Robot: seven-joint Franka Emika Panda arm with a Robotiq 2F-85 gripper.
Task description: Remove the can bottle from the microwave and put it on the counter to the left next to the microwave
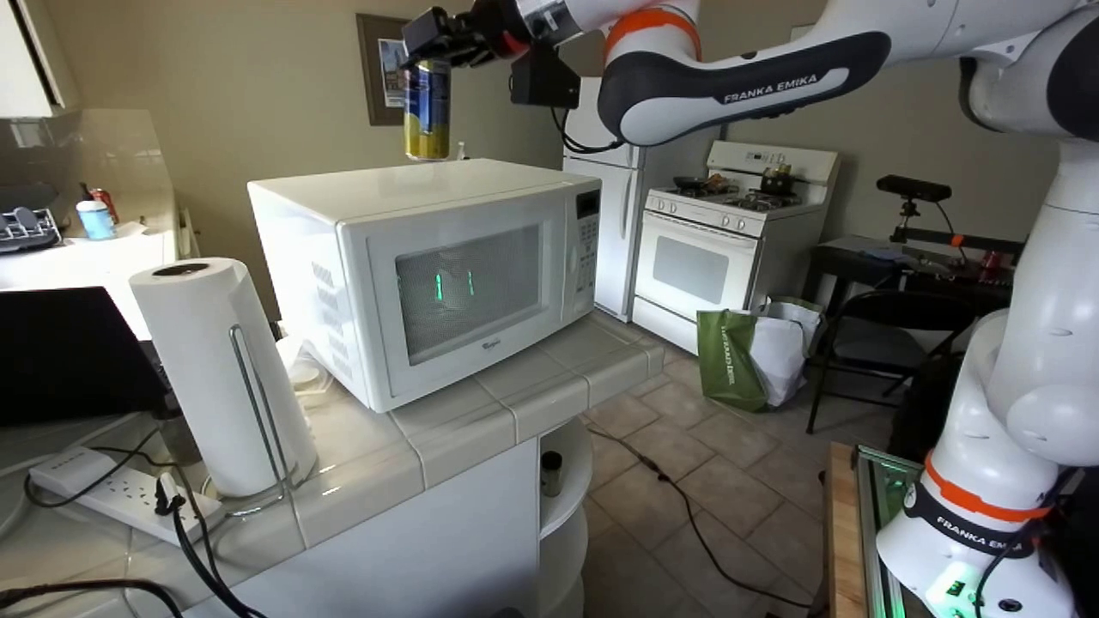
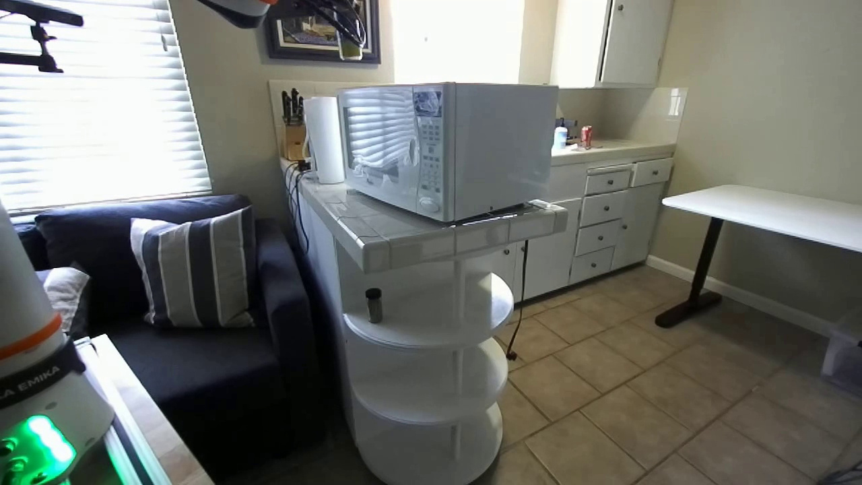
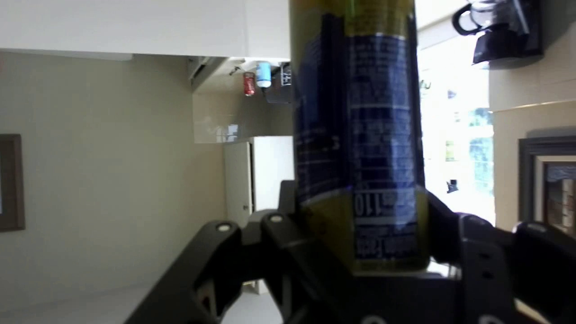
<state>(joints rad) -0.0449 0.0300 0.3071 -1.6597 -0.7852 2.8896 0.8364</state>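
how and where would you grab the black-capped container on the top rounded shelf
Probably around the middle of the container, level, from the open rounded side of the shelf: it stands upright near that edge, and the counter overhead likely blocks reaching down.

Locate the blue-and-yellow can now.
In an exterior view, upper left of centre, the blue-and-yellow can is held upright in the gripper, higher than the microwave.

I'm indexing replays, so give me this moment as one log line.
claw: shut on can | can: upright, in air, higher than microwave | microwave: closed, on counter | placement on counter: not yet done
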